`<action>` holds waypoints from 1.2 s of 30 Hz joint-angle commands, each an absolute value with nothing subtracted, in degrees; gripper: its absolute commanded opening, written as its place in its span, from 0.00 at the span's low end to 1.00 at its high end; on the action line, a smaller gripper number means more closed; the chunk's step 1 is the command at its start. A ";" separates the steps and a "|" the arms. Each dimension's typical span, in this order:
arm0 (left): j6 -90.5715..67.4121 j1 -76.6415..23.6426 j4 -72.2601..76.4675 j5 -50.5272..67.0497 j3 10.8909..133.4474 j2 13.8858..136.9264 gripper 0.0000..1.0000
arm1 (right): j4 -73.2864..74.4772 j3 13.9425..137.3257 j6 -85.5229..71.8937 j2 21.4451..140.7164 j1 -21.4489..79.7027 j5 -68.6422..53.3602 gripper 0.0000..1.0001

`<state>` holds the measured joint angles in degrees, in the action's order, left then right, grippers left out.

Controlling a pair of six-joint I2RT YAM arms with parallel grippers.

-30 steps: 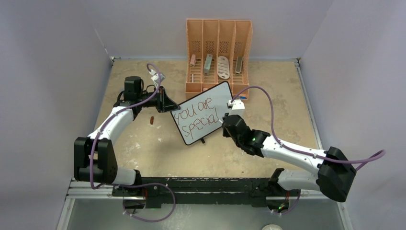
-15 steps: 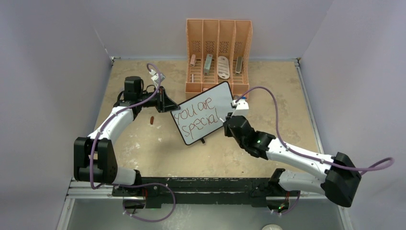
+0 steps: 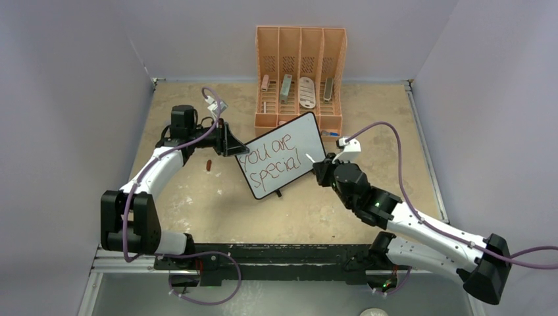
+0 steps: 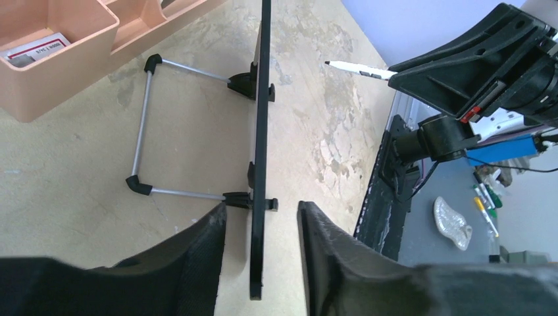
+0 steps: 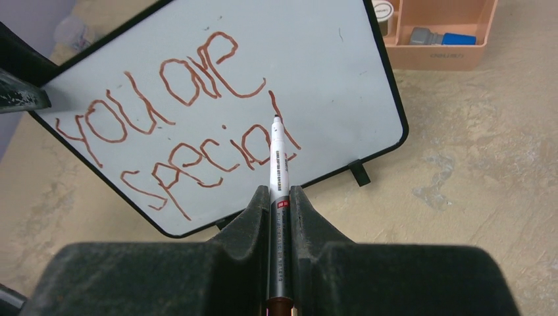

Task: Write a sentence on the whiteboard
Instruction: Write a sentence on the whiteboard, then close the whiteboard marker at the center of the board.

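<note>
The whiteboard (image 3: pixel 279 155) stands tilted on its wire stand in front of the organizer. It carries the sentence (image 3: pixel 270 159) "you are special" in red-brown letters on two lines, also clear in the right wrist view (image 5: pixel 177 125). My left gripper (image 3: pixel 231 143) straddles the board's left edge (image 4: pixel 262 99) with a gap on each side, open. My right gripper (image 3: pixel 322 168) is shut on a silver marker (image 5: pixel 278 164). The marker tip hovers just off the board's right side near the final "l".
An orange organizer (image 3: pixel 301 72) with several small items stands behind the board. A small red-brown cap (image 3: pixel 208 164) lies on the table left of the board. The board's wire stand (image 4: pixel 141 125) reaches back toward the organizer. Purple walls close in both sides.
My right arm has risen, staying close to the board, with the marker still held. The final "l" is now uncovered. The left arm and the board have not moved.
</note>
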<state>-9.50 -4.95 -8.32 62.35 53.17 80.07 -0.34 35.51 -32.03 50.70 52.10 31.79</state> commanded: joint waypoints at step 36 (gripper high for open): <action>-19.34 -1.94 -39.13 6.02 62.48 80.73 0.65 | -1.45 36.89 -26.30 33.56 51.94 35.31 0.00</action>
